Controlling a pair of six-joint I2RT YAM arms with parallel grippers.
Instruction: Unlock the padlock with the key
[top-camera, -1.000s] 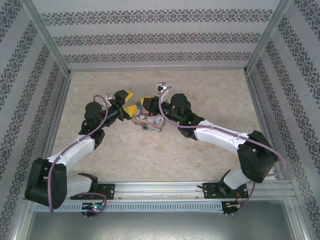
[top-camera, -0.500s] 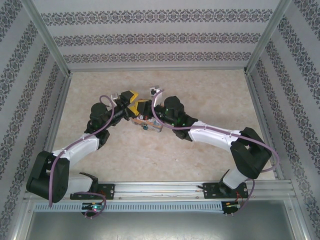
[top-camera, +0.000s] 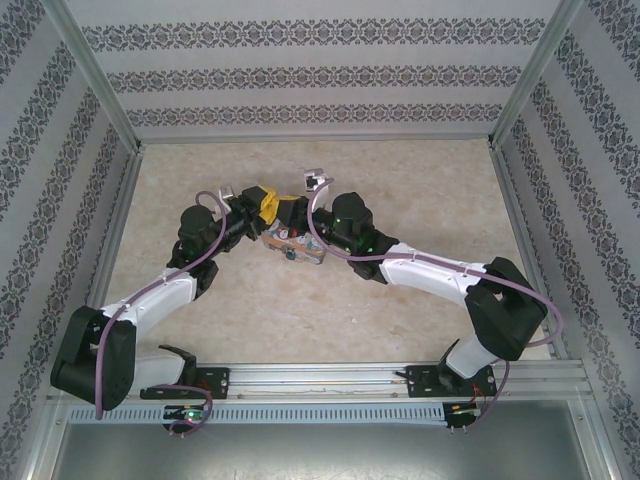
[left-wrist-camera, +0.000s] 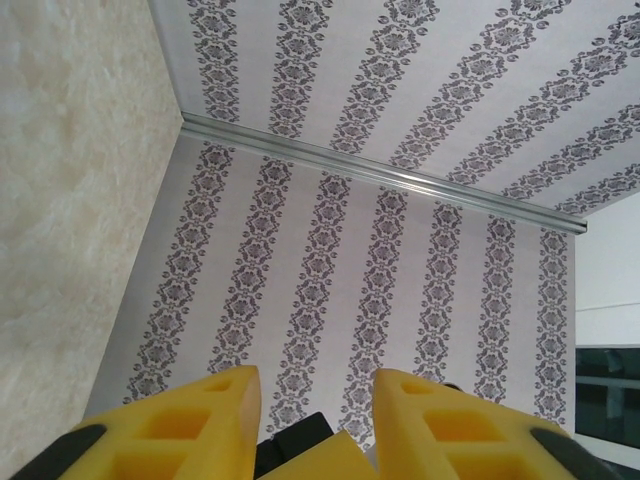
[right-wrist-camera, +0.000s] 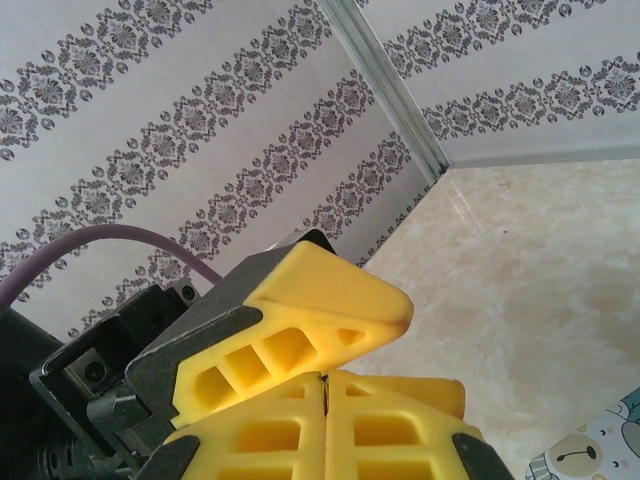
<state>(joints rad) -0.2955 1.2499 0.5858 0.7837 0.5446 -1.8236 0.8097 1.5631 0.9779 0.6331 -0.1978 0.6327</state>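
Striped damask walls (top-camera: 300, 75), mottled beige tabletop (top-camera: 420, 180), aluminium frame rails (top-camera: 315, 137).

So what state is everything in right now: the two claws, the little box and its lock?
left gripper: open, fingers apart.
right gripper: shut, fingers pressed together.
box: lying flat on the table.
padlock: at the box's edge; too small to tell whether locked.

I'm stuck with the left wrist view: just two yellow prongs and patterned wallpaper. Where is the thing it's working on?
Observer: From above, the printed box sits right beside where the left gripper and right gripper meet.
Operator: Is the other claw open too?
Observer: No, the right wrist view shows its jaws pressed together.
Operator: What's printed on the box?
Observer: A cartoon bear, on the corner the right wrist view catches.
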